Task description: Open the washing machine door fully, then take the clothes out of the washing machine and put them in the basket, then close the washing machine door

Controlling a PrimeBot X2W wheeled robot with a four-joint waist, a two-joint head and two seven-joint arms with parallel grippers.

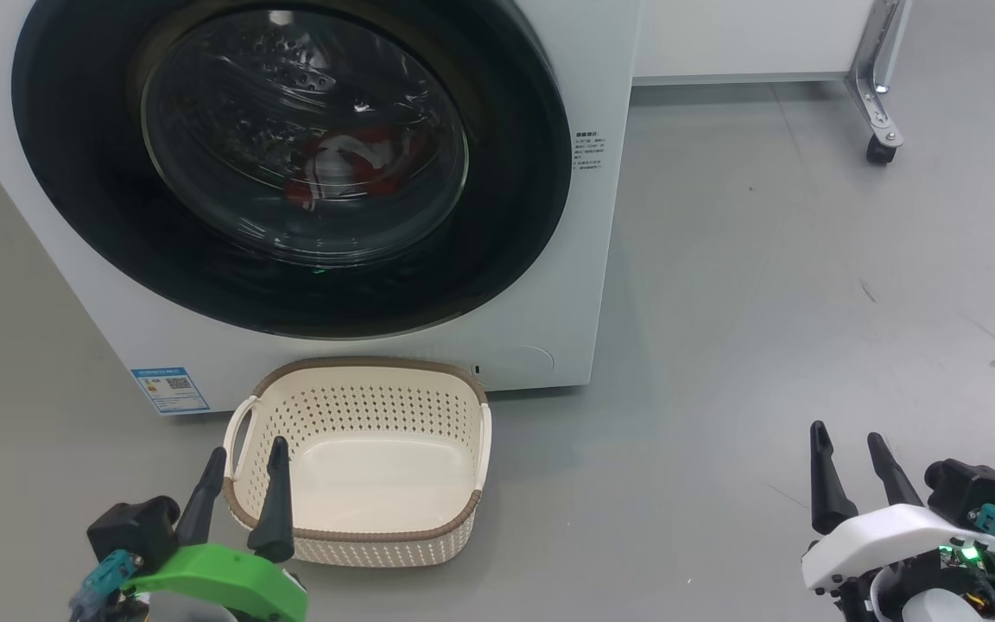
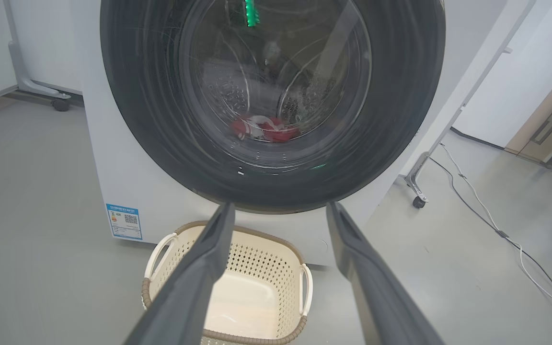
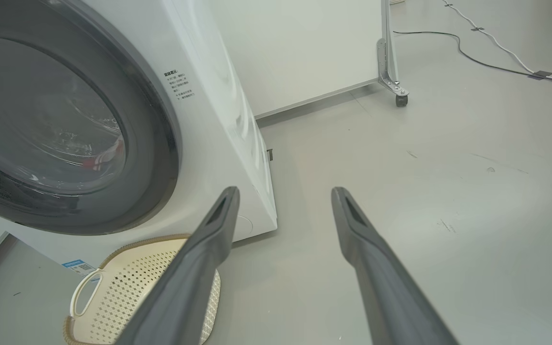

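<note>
the washing machine door (image 1: 290, 164) sits closed flat against the white front of the washing machine (image 1: 605, 259), a wide glossy black ring round a bulging glass bowl. through the glass the clothes (image 1: 342, 164) lie low in the steel drum, red with white bits. the basket (image 1: 368, 364) stands on the grey floor (image 1: 765, 302) just in front of the machine, under the door's lower edge, brown rim up. a small blue label (image 1: 169, 390) is stuck near the machine's lower left corner, with a square code on it; its print is too small to read. a short block of dark lettering (image 1: 588, 151) sits just right of the door, also too fine to make out. the left gripper (image 1: 250, 446) hangs near the basket's left handle, fingers spread, nothing between them. the right gripper (image 1: 846, 430) is well off to the right over the floor, likewise spread and holding nothing.
</note>
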